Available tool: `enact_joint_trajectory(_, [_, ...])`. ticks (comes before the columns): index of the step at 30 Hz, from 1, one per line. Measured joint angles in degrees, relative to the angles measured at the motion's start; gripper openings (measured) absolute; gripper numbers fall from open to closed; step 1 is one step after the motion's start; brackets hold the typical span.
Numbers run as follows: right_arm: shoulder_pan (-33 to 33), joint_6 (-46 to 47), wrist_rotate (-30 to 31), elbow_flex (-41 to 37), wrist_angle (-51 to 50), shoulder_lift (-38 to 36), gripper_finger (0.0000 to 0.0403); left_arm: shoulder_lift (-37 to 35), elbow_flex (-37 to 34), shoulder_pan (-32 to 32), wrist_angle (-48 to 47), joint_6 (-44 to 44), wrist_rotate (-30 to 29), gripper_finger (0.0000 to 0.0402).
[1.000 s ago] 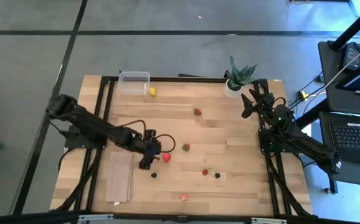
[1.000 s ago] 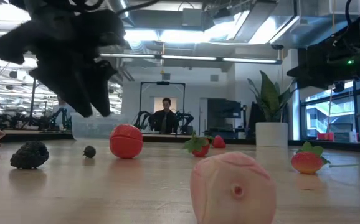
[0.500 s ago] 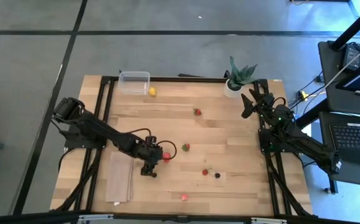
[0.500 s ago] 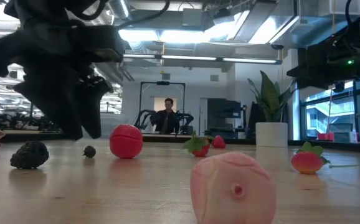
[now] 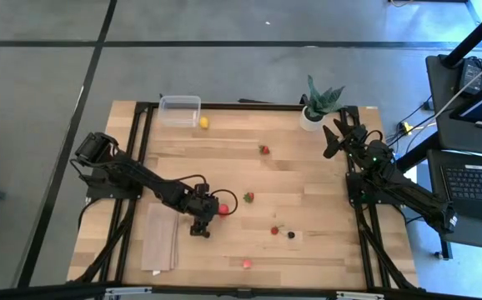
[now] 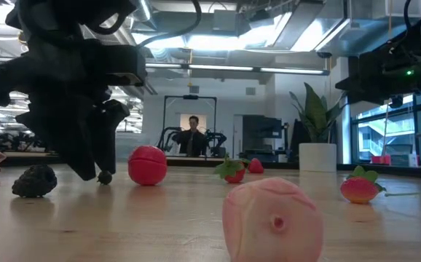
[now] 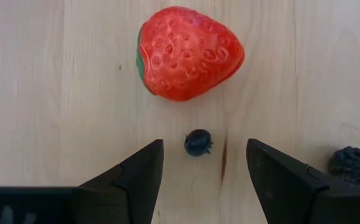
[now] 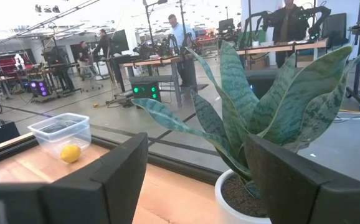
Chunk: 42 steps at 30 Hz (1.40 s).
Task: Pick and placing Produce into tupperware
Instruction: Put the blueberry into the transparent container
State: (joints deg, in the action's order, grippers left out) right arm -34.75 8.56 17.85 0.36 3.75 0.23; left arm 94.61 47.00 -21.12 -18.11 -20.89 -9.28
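Pale wooden desk point(image 5: 324, 179): left gripper point(image 7: 200, 163), lower than before, fingers apart around a tiny dark berry point(image 7: 197, 142) below a dimpled strawberry point(image 7: 188, 53); right gripper point(image 8: 192, 180) wide.

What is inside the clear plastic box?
Nothing shows inside the clear box. The little yellow fruit sits just outside it on the table. The box's walls are see-through, so little is hidden, but a tiny piece in there would be hard to make out.
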Motion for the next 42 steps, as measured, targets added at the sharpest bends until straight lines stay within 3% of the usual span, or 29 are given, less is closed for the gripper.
enact_joint_trajectory(8, [0.0,0.0,0.0,0.0,0.0,0.0,0.0269,0.0,0.0,1.3,0.0,-2.4,3.0,0.0221])
enact_joint_trajectory(13, [0.0,0.0,0.0,0.0,0.0,0.0,0.0269,0.0,0.0,2.1,0.5,-2.7,0.9,0.0212])
enact_joint_trajectory(42, [0.0,-0.2,0.0,0.0,0.0,0.0,0.0269,3.5,0.2,1.5,2.3,-3.0,2.3,0.0147])
